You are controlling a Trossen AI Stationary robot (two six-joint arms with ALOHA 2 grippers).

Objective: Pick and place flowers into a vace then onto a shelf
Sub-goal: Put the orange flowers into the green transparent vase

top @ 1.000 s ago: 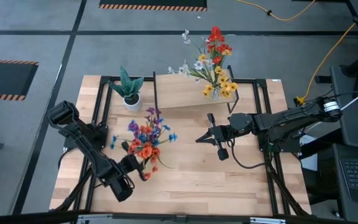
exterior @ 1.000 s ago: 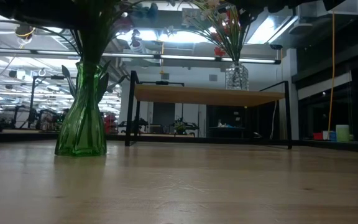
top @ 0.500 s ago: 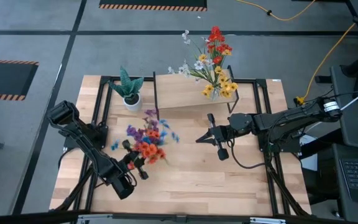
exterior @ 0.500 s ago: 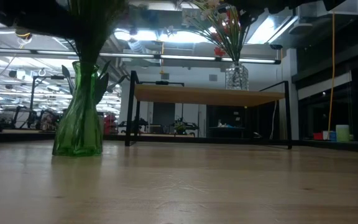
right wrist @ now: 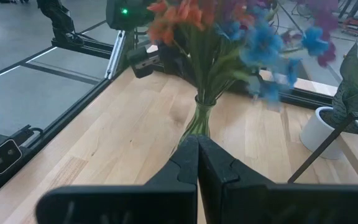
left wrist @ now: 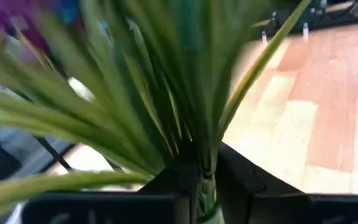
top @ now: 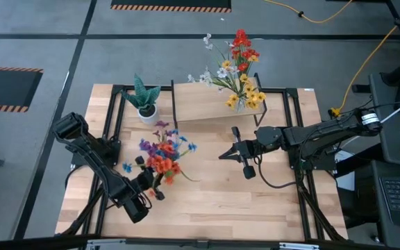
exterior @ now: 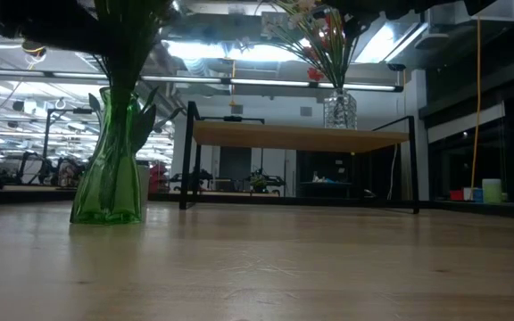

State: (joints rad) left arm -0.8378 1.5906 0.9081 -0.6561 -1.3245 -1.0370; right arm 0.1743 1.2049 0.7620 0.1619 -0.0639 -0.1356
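Flowers (top: 161, 154): mixed purple, orange, blue blossoms in green glass vase (exterior: 108, 169), lower left of centre in high view, vase base on table (top: 214, 201). My left gripper (top: 151, 182) pinched narrow on flower stems just above vase mouth, stems rising straight up past fingers in left wrist view. Vase waisted, ribbed, translucent; long axis upright. Shelf (top: 207, 104), light wood on thin black legs, lies up and right of vase; second bouquet (top: 238, 69) already standing there. Left arm clearly nearer. Right gripper (top: 222, 154) shut, empty, waiting mid-table.
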